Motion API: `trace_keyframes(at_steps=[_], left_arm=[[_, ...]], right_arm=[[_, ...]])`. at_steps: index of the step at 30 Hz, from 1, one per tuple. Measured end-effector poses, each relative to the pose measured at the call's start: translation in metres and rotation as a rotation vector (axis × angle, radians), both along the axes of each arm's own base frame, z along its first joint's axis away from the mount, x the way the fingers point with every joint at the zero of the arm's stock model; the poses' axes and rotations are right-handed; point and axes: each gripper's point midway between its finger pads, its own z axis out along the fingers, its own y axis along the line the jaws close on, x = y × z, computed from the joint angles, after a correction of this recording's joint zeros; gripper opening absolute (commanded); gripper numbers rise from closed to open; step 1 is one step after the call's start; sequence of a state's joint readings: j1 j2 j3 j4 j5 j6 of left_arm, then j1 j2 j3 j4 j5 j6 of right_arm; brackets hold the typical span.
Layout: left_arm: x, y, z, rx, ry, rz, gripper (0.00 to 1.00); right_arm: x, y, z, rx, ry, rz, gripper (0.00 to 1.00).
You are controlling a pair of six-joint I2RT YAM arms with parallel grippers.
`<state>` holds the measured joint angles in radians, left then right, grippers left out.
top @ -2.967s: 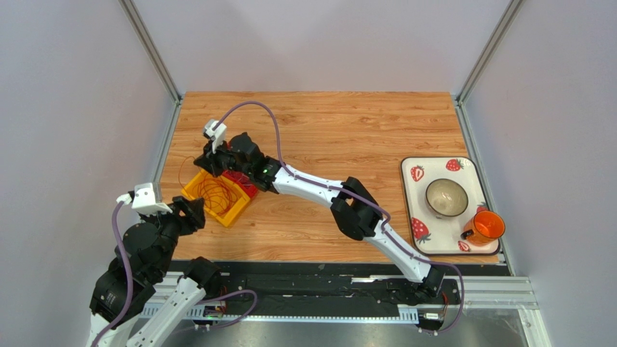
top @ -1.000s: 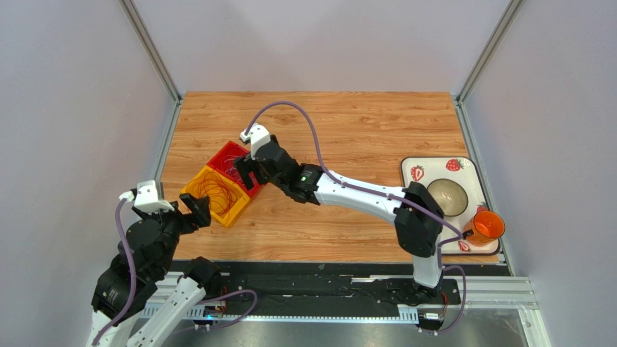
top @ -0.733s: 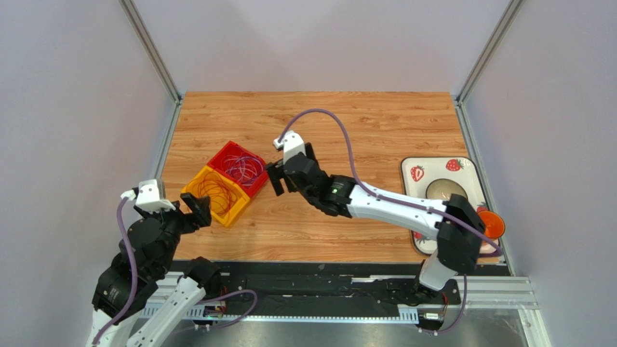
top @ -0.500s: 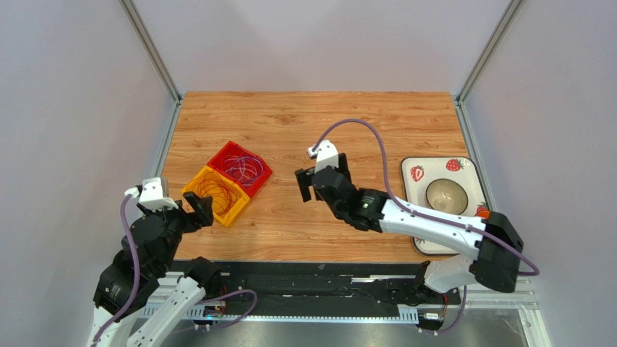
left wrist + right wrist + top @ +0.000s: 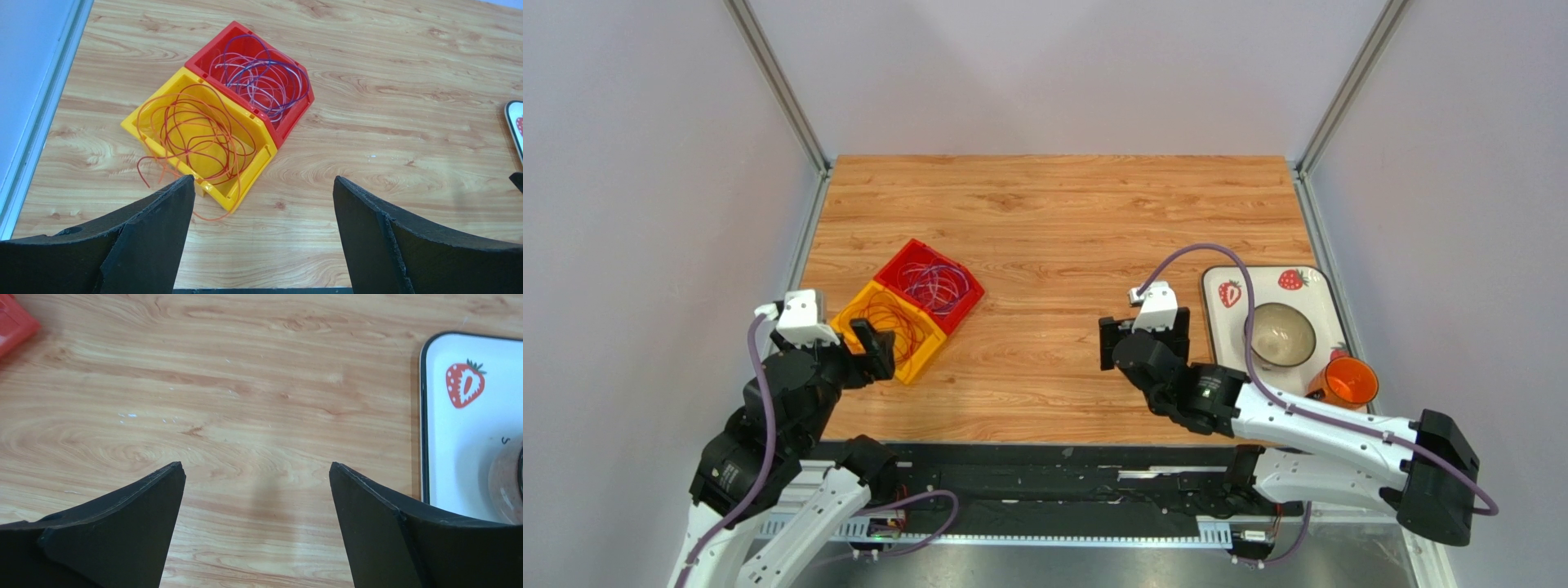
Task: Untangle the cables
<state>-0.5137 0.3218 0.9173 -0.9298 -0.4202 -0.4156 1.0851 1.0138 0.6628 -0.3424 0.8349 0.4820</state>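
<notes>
Since the earlier frames the right gripper had swung from the bins at centre left to lower centre, beside the strawberry tray, jaws spread and empty. The left gripper was equally spread. Orange cables filled the yellow bin; purple and lilac cables lay in the red bin.

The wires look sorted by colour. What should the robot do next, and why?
Probably just retreat and rest: orange cables lie in the yellow bin, purple cables in the red bin, and the left pincer and right pincer hang open, empty.
</notes>
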Motion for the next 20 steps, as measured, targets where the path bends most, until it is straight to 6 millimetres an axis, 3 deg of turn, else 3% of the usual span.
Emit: trace_keyframes(at_steps=[4, 7, 20], left_arm=[[0.001, -0.001, -0.001, 0.006, 0.007, -0.001, 0.89], [0.001, 0.000, -0.001, 0.006, 0.007, 0.000, 0.89], [0.005, 0.000, -0.005, 0.023, 0.028, 0.014, 0.89]], right_arm=[[-0.008, -0.017, -0.027, -0.024, 0.023, -0.024, 0.97], [-0.013, -0.021, -0.035, -0.016, 0.023, 0.007, 1.00], [-0.018, -0.001, -0.019, 0.102, -0.047, 0.147, 0.99]])
